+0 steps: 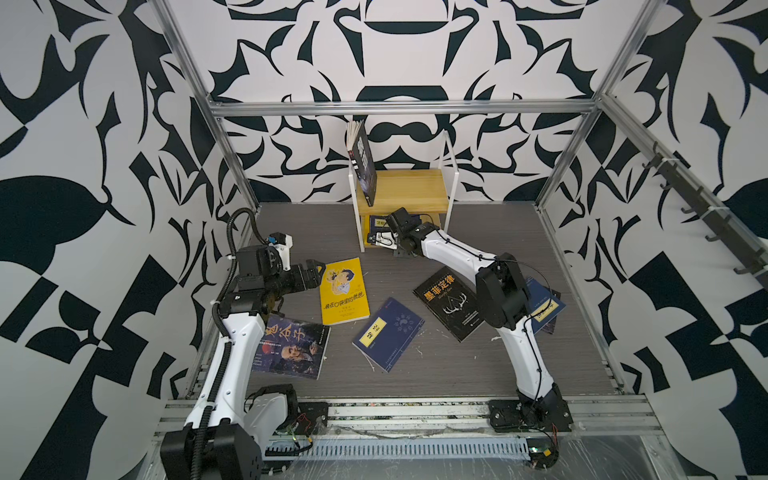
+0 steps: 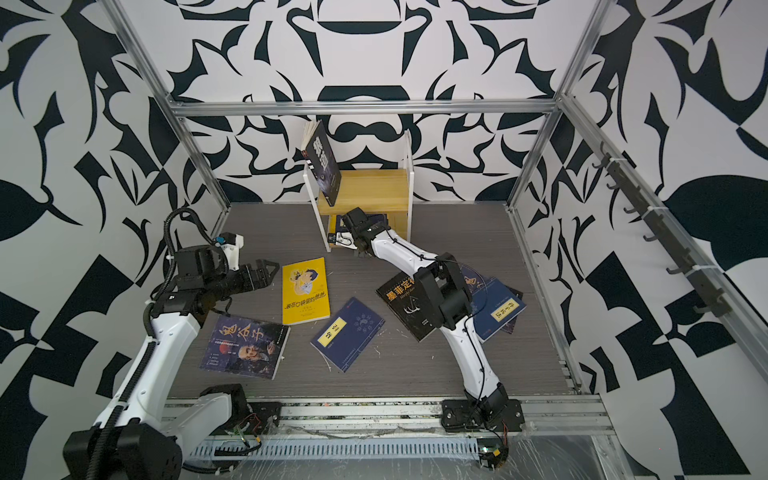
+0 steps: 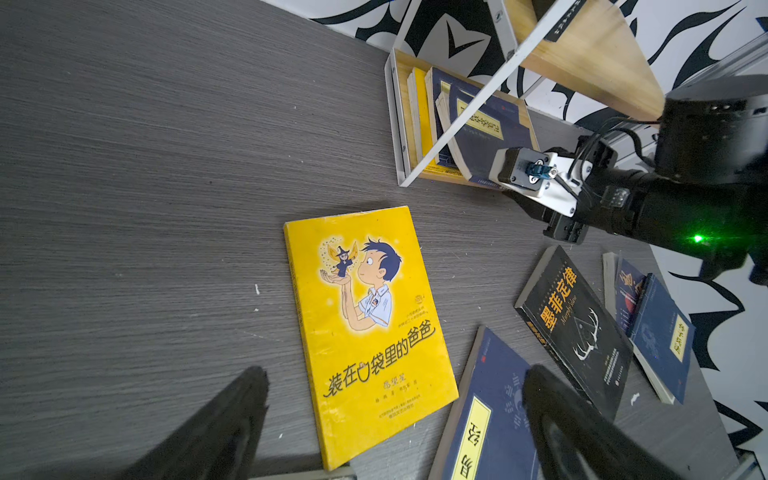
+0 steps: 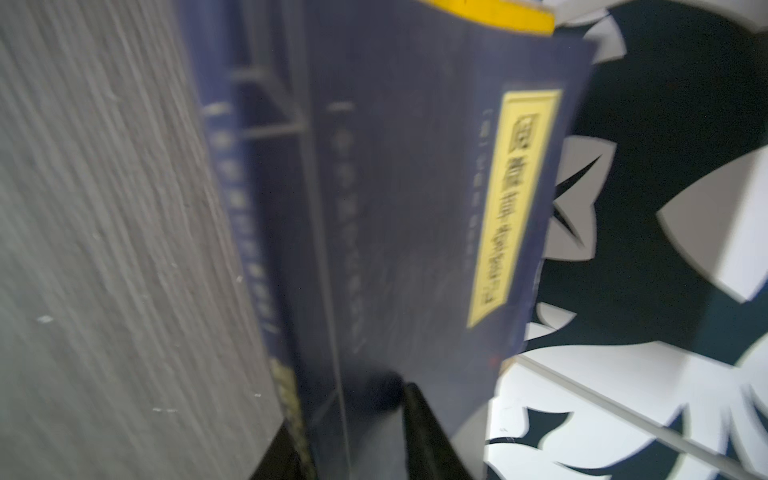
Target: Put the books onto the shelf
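Beside spread left gripper (image 1: pixel 318 272): yellow book (image 3: pixel 365 332) flat, lengthwise toward back wall (image 1: pixel 291 83). At right gripper (image 1: pixel 376 240), cannot tell its state: navy book (image 4: pixel 415 208) tilted in shelf (image 1: pixel 411 189).

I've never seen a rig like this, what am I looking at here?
Two white robot arms work at a grey table, each ending in a two-fingered tool. Two pictures look down on the whole scene; the other two come from cameras on the arms' wrists. Several books lie flat, including a yellow book, a navy book and a black antler book. At the back stands a wooden shelf, one leaning book on top, more below. The left tool hovers open and empty beside the yellow book. The right tool reaches the lower tier at the shelved navy books; whether it grips one is unclear.
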{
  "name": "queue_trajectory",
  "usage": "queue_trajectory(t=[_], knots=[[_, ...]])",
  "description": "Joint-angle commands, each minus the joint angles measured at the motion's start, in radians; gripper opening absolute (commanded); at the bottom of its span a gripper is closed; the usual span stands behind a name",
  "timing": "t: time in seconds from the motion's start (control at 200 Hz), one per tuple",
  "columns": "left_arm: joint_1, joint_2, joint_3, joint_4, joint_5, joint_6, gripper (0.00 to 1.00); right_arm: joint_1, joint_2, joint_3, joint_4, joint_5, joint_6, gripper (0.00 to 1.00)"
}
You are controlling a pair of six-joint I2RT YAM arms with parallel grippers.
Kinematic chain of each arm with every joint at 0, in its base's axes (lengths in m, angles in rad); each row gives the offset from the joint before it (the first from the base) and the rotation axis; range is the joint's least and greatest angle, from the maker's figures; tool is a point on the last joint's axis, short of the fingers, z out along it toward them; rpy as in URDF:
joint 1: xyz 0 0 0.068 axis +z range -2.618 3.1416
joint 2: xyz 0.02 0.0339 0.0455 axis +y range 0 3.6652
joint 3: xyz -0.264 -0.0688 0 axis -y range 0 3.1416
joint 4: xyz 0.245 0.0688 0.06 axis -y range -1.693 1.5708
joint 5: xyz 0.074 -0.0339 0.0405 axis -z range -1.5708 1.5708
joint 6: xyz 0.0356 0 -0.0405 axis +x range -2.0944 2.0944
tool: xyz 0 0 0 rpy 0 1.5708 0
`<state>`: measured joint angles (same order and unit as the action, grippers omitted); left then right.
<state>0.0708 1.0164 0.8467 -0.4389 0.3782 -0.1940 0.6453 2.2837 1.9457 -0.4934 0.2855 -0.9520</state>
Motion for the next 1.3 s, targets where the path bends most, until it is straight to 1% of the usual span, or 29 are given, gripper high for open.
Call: queue_trajectory(t=[0.0,0.05,0.11,0.18,0.32,0.41,0.475,0.57,0.74,1.11,1.125,1.185,1.295], knots=[[0.007,-0.017,0.019,-0.007,0.009,-0.003,1.0,-0.007,-0.051,0.003,-0.04,-0.069,-0.001,0.49],[0.006,-0.018,0.015,-0.007,0.009,-0.002,0.99,-0.01,-0.056,-0.001,-0.032,-0.068,0.001,0.53],[0.007,-0.016,0.019,-0.008,0.008,-0.001,0.99,-0.015,-0.057,0.002,-0.026,-0.042,0.015,0.55],[0.011,-0.014,0.034,-0.018,0.011,-0.005,1.0,-0.019,-0.072,-0.023,-0.014,-0.047,0.012,0.57],[0.013,-0.02,0.025,-0.016,0.015,-0.003,1.0,-0.034,-0.079,-0.041,-0.003,-0.039,0.009,0.58],[0.013,-0.015,0.032,-0.018,0.014,-0.004,1.0,-0.037,-0.09,-0.059,-0.004,-0.048,0.007,0.56],[0.013,-0.013,0.035,-0.018,0.012,-0.003,1.0,-0.045,-0.096,-0.067,-0.001,-0.063,0.008,0.52],[0.015,-0.01,0.04,-0.023,0.008,0.0,1.0,-0.055,-0.08,-0.032,-0.005,-0.064,0.033,0.47],[0.016,-0.009,0.043,-0.027,0.011,-0.003,0.99,-0.062,-0.055,0.014,-0.008,-0.08,0.045,0.43],[0.016,0.002,0.047,-0.028,0.016,-0.004,1.0,-0.065,-0.003,0.102,-0.037,-0.083,0.094,0.38],[0.016,0.002,0.048,-0.027,0.015,-0.004,1.0,-0.064,-0.005,0.101,-0.037,-0.117,0.096,0.38],[0.017,-0.003,0.047,-0.029,0.015,-0.004,1.0,-0.064,-0.014,0.1,-0.041,-0.147,0.109,0.39],[0.018,-0.002,0.04,-0.024,0.015,-0.001,0.99,-0.06,-0.022,0.114,-0.078,-0.212,0.145,0.47]])
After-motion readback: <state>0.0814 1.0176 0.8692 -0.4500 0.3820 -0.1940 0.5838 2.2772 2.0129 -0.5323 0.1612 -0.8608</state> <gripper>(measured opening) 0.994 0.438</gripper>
